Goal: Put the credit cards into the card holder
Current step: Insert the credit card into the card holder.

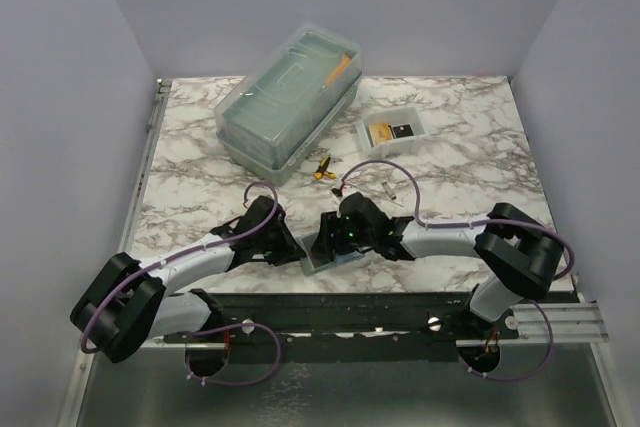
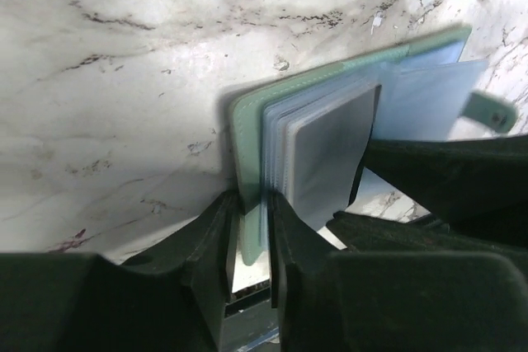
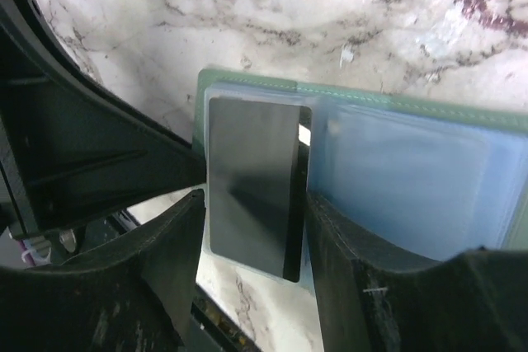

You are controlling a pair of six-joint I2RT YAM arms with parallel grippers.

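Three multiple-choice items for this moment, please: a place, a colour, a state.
1. The small white tray sits A) right of the lidded box B) left of it C) on it
2. The card holder cover is A) red B) green C) white
3. The right gripper is A) open, empty B) shut on the black card C) unseen
Answers: A, seen in the top view; B, green edge around clear pockets; A, fingers stand apart, not gripping the card.

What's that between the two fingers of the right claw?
Between the right claw's fingers sits a black credit card, at the clear pockets of the open card holder; the right wrist view shows it.
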